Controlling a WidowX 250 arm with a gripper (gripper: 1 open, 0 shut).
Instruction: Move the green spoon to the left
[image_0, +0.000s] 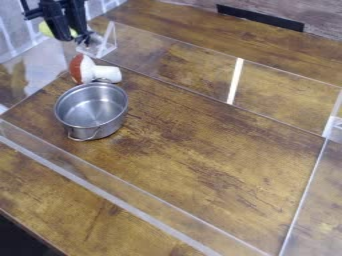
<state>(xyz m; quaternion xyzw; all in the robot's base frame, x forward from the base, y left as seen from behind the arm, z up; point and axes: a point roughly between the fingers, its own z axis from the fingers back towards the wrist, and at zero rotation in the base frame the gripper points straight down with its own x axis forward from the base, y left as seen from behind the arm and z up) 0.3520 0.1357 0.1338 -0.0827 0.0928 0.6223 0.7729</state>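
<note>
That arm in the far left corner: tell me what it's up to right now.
The gripper hangs at the far left of the wooden table, closed on the green spoon, which is lifted clear of the surface with its silver bowl showing at the jaws. Just below it lies the red-and-white mushroom-like object, and nearer the camera stands the steel pot, empty. The spoon has not been set down.

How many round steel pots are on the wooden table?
1. The round steel pot stands near the left side of the wooden table, just in front of the red-and-white mushroom-like object. None appear hidden.
</note>
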